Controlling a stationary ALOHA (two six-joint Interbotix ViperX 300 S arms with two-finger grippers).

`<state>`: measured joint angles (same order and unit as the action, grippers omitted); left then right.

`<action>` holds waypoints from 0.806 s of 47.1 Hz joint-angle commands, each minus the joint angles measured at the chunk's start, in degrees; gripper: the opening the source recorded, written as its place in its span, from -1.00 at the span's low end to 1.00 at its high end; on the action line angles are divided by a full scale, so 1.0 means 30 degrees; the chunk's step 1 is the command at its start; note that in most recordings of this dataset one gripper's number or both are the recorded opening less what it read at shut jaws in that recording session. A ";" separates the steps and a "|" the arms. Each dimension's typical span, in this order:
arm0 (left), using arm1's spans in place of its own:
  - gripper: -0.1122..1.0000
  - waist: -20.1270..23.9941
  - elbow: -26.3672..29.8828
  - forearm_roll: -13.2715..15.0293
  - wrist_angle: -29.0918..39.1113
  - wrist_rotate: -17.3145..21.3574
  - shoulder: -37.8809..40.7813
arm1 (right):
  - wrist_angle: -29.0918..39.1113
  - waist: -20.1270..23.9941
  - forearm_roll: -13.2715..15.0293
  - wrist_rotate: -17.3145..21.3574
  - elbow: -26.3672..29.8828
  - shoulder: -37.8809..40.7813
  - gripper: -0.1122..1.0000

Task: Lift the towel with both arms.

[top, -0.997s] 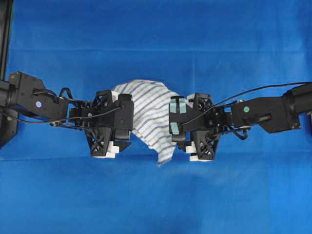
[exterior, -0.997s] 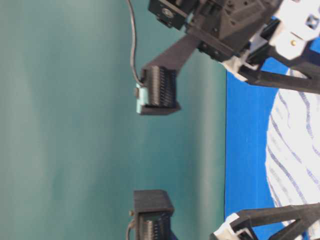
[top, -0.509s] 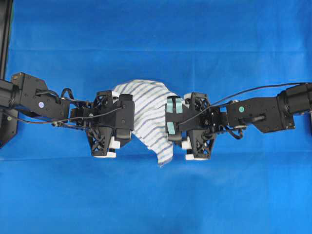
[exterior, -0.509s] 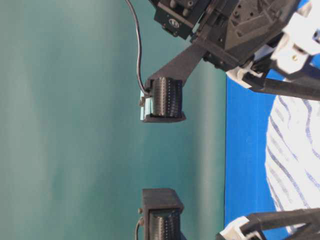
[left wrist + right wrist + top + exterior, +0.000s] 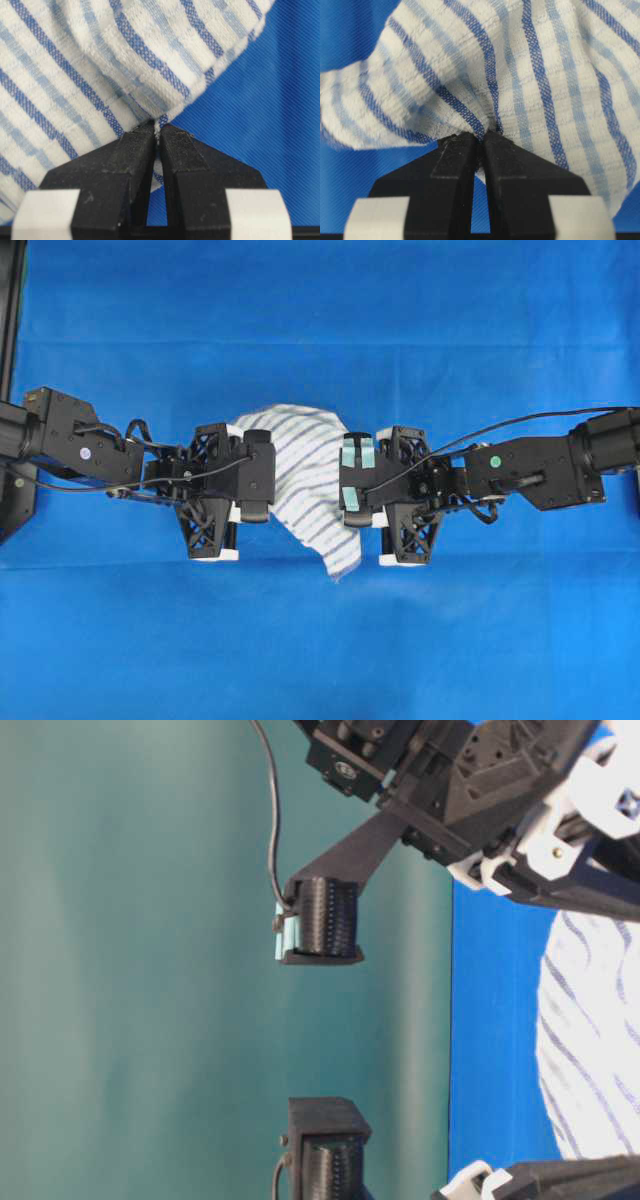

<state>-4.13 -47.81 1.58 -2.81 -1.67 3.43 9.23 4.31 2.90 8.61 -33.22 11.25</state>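
Overhead view looks straight down on the blue sheet from well above, striped towel near centre, both arms reaching in from left and right edges. Table-level view sits close beside the towel, turned on its side, facing a teal backdrop; only the towel's edge shows at right. Left wrist camera looks along its own fingers, very near the towel. Right wrist camera does the same from the towel's other side. All four views share the towel and sheet.
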 commanded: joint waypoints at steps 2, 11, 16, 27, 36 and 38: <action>-0.76 -0.0059 0.0703 0.0029 0.0820 -0.0234 -0.1611 | 0.0322 0.0088 -0.0322 -0.0029 0.0410 -0.1641 -0.67; -0.76 -0.0059 0.1846 0.0029 0.4102 -0.0762 -0.4687 | 0.2314 0.0088 -0.0410 -0.0029 0.1318 -0.4570 -0.67; -0.76 -0.0059 0.2695 0.0029 0.5742 -0.0791 -0.6562 | 0.3633 0.0117 -0.0381 -0.0029 0.1992 -0.5947 -0.67; -0.76 -0.0059 0.4395 0.0029 0.8291 -0.0762 -0.9961 | 0.6270 0.0088 -0.0234 -0.0088 0.3721 -0.8174 -0.67; -0.76 -0.0059 0.5771 -0.0059 0.9668 -0.0674 -1.1338 | 0.8115 0.0088 0.0176 -0.0088 0.5332 -0.9229 -0.67; -0.76 -0.0059 0.6123 -0.0059 0.9961 -0.0645 -1.1572 | 0.8438 0.0088 0.0293 -0.0088 0.5684 -0.9463 -0.67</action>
<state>-4.22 -32.34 1.58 26.10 -3.69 -29.79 33.05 4.48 3.25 8.53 -19.42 -14.59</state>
